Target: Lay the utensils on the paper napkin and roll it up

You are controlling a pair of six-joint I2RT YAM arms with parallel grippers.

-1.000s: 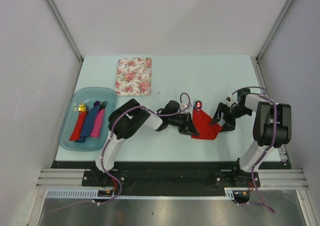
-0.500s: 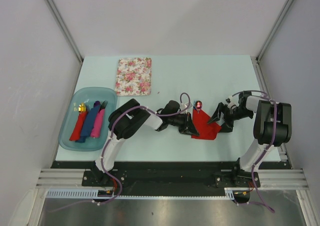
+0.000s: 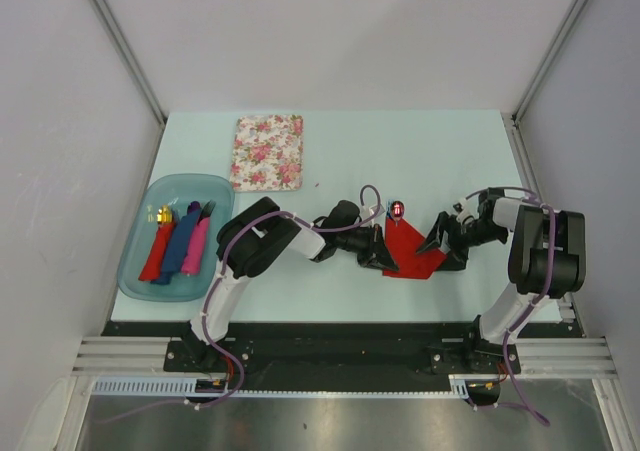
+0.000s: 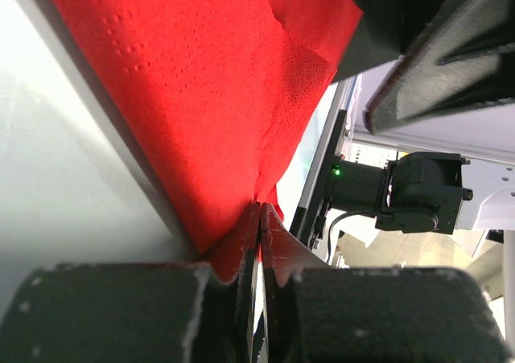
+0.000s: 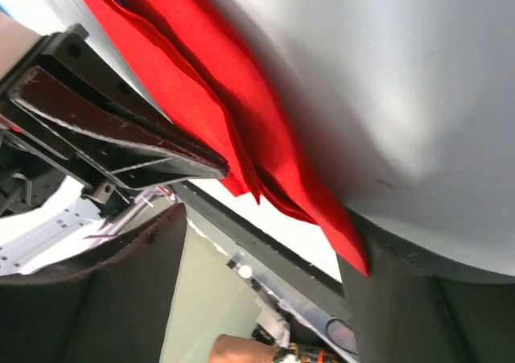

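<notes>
The red paper napkin (image 3: 412, 248) lies folded on the table between my two grippers. A shiny red-gold spoon head (image 3: 398, 209) sticks out past its far edge; the rest of the utensils is hidden in the fold. My left gripper (image 3: 379, 252) is shut on the napkin's left edge, and in the left wrist view its fingers (image 4: 278, 236) pinch the red paper (image 4: 193, 97). My right gripper (image 3: 445, 246) stands open at the napkin's right corner. In the right wrist view the corner of the napkin (image 5: 265, 138) hangs between its spread fingers (image 5: 137, 290), touching neither pad clearly.
A clear blue tub (image 3: 138, 256) at the left holds red, blue and pink rolls, one with a gold tip. A stack of floral napkins (image 3: 267, 151) lies at the back left. The table's front edge runs just below the napkin.
My right gripper has slid nearer and left to the napkin's right corner, its jaws still spread wide. The left gripper and the napkin have stayed put.
</notes>
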